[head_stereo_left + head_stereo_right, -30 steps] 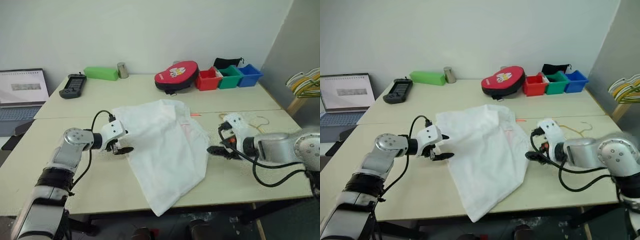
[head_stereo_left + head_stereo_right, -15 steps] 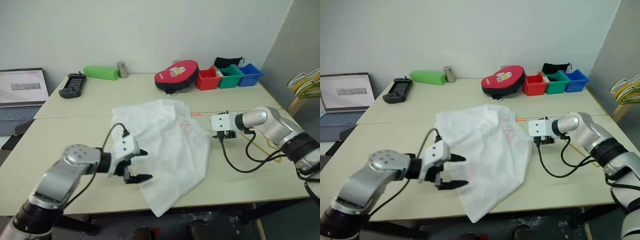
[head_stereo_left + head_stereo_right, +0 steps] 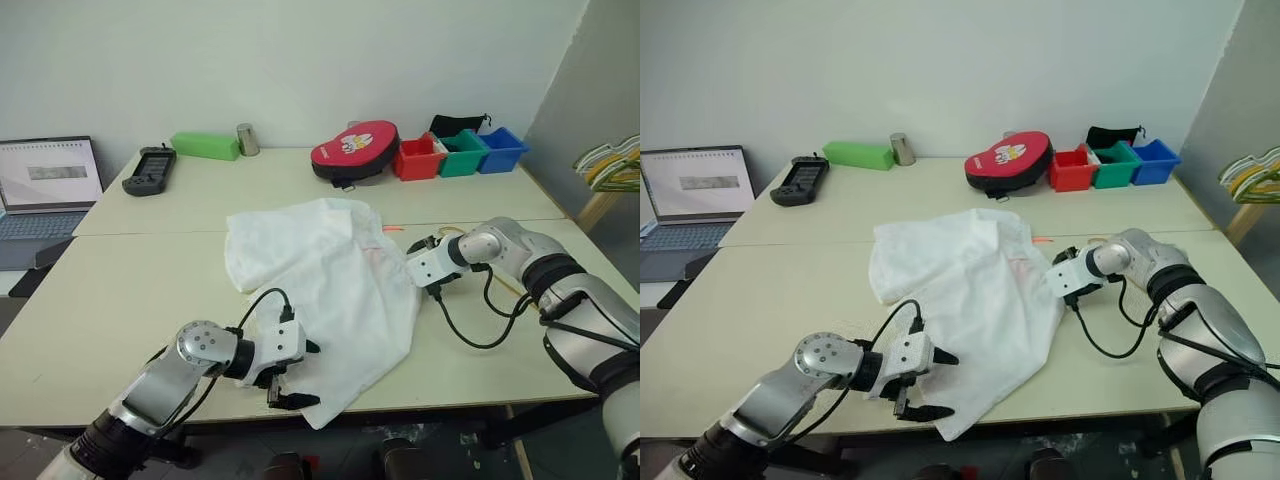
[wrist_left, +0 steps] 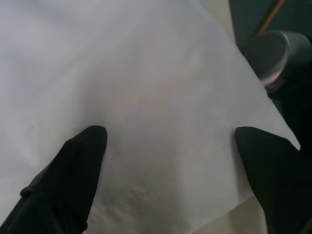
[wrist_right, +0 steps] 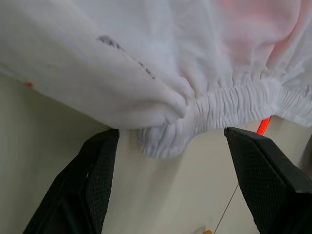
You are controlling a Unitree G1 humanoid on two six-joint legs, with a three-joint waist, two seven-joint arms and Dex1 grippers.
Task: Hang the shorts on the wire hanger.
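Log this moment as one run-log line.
left claw: open at shorts hem | right claw: open at waistband | shorts: flat on table, unheld

Along the tabletop's far edge sit a black controller, green box, metal cup, red pouch and red, green, blue bins; a laptop stands beyond its left edge.
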